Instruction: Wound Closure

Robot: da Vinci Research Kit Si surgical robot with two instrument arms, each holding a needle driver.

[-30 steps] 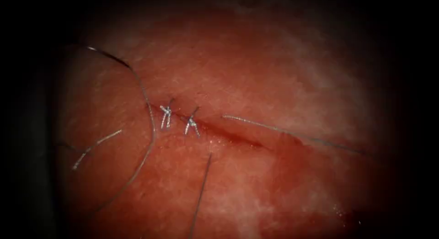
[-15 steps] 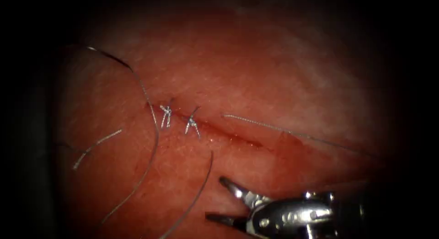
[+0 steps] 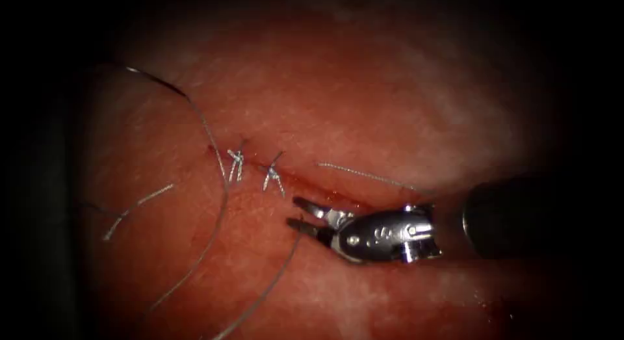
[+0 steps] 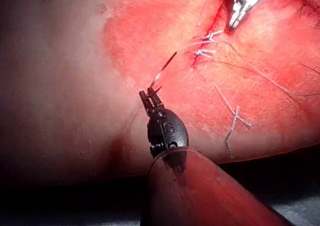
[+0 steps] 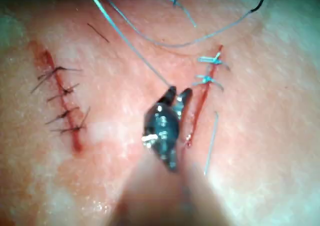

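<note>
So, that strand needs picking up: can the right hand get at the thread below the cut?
Probably yes. The right hand is open and empty, its lower jaw tip right by the thread, with nothing between them. The left hand holds the needle.

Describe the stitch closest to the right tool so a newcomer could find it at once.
On the tissue, find the cut running across the middle; two knotted stitches cross its left end. Take the right-hand stitch, nearest the open jaws of the right tool; the other stitch lies further left, beside the long thread loop.
</note>
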